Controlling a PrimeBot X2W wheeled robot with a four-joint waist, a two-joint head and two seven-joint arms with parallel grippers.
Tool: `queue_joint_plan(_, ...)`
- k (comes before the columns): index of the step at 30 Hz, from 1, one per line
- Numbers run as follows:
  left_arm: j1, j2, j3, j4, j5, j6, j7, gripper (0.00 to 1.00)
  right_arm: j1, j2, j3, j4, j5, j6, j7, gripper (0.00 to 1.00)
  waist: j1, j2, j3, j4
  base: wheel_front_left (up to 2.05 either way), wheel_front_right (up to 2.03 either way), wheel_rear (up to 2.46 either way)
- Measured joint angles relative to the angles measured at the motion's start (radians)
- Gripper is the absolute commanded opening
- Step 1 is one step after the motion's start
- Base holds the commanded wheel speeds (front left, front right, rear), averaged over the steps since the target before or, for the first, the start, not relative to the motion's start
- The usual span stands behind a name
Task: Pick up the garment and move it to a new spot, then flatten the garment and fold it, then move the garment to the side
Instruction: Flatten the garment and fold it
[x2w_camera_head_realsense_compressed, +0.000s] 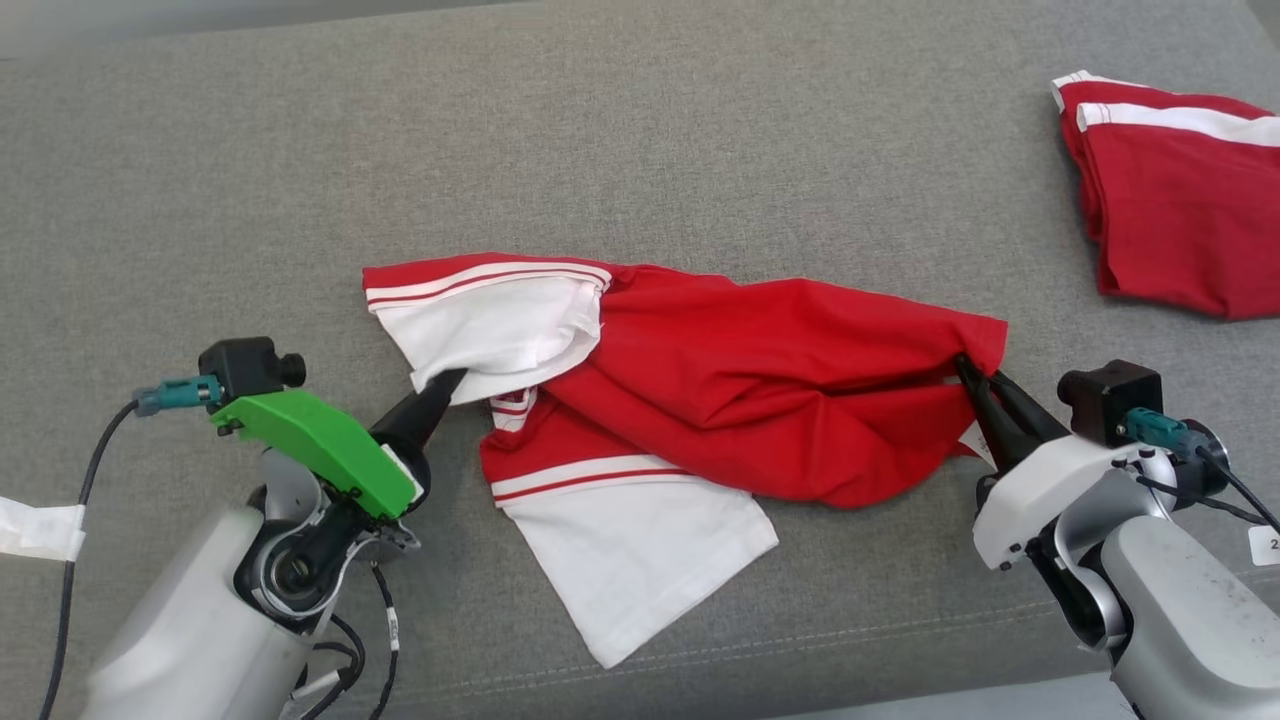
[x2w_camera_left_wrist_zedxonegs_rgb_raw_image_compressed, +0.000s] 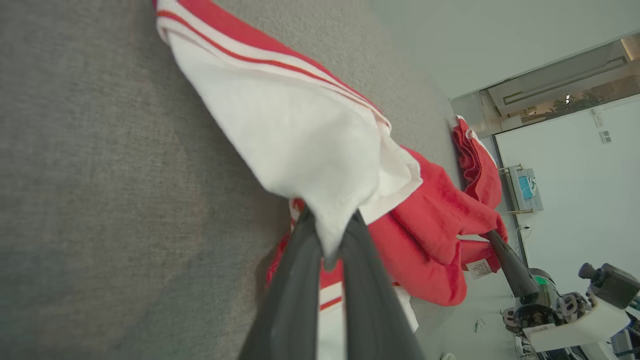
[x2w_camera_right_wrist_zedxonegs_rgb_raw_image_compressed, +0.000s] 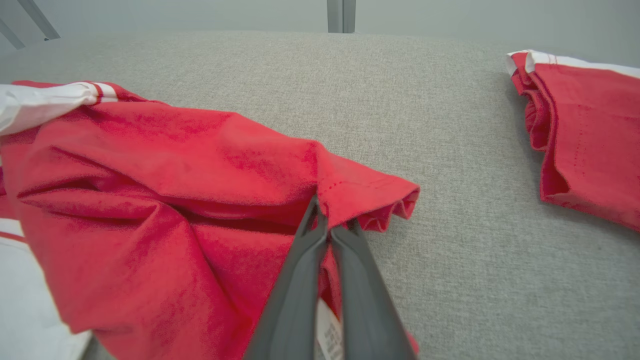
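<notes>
The garment (x2w_camera_head_realsense_compressed: 740, 380) is a red shirt with white, red-striped sleeves, lying crumpled across the middle of the grey cushion (x2w_camera_head_realsense_compressed: 300, 180). My left gripper (x2w_camera_head_realsense_compressed: 452, 380) is shut on the edge of the upper white sleeve (x2w_camera_left_wrist_zedxonegs_rgb_raw_image_compressed: 310, 150); in the left wrist view the white cloth runs down between the fingers (x2w_camera_left_wrist_zedxonegs_rgb_raw_image_compressed: 295, 280). My right gripper (x2w_camera_head_realsense_compressed: 968, 368) is shut on the red hem at the garment's right end (x2w_camera_right_wrist_zedxonegs_rgb_raw_image_compressed: 350, 195), with a small white label (x2w_camera_right_wrist_zedxonegs_rgb_raw_image_compressed: 327, 335) showing between its fingers. The second white sleeve (x2w_camera_head_realsense_compressed: 620, 550) lies flat toward the front edge.
A second red garment (x2w_camera_head_realsense_compressed: 1180, 190) with white trim lies folded at the far right of the cushion. Bare grey fabric stretches behind and to the left of the shirt. The cushion's front seam (x2w_camera_head_realsense_compressed: 800, 640) runs just below the lower sleeve.
</notes>
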Motion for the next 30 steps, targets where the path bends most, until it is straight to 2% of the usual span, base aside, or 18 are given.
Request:
queue_joint_plan(6,-0.002,0.043,0.054,-0.083,0.0,-0.006,-0.042,0.0,-0.005,-0.023,-0.021,-0.024,0.029,0.03,0.002,0.0,0.0,0.0,-0.025,0.004,0.0,0.0,0.0)
queue_joint_plan(7,-0.003,0.066,0.072,-0.108,0.0,-0.006,-0.046,0.0,-0.014,-0.029,-0.025,-0.035,0.056,0.056,0.015,0.0,0.0,0.0,-0.034,0.004,0.0,0.0,0.0)
queue_joint_plan(11,-0.019,0.101,0.113,-0.161,-0.001,-0.007,-0.056,0.0,-0.05,-0.049,-0.032,-0.067,0.113,0.121,0.06,0.0,0.0,0.0,-0.052,-0.001,0.0,0.0,0.0)
queue_joint_plan(12,-0.019,0.101,0.113,-0.161,-0.001,-0.007,-0.056,0.0,-0.05,-0.049,-0.032,-0.067,0.113,0.121,0.06,0.0,0.0,0.0,-0.052,-0.001,0.0,0.0,0.0)
queue_joint_plan(15,-0.055,0.136,0.143,-0.201,-0.004,-0.007,-0.056,0.0,-0.073,-0.054,-0.035,-0.093,0.189,0.151,0.103,0.0,0.0,0.0,-0.063,-0.009,0.0,0.0,0.0)
queue_joint_plan(21,-0.089,0.164,0.154,-0.272,-0.007,-0.004,-0.035,0.0,-0.075,-0.067,-0.037,-0.135,0.322,0.159,0.162,0.0,0.0,0.0,-0.079,-0.024,0.0,0.0,0.0)
queue_joint_plan(24,-0.1,0.183,0.156,-0.299,-0.007,0.011,-0.026,0.0,-0.086,-0.074,-0.053,-0.161,0.348,0.159,0.17,0.0,0.0,0.0,-0.087,-0.03,0.0,0.0,0.0)
queue_joint_plan(30,-0.158,0.199,0.175,-0.351,-0.006,0.047,-0.01,0.0,-0.118,-0.182,-0.051,-0.168,0.31,0.159,0.217,0.0,0.0,0.0,-0.094,-0.038,0.0,0.0,0.0)
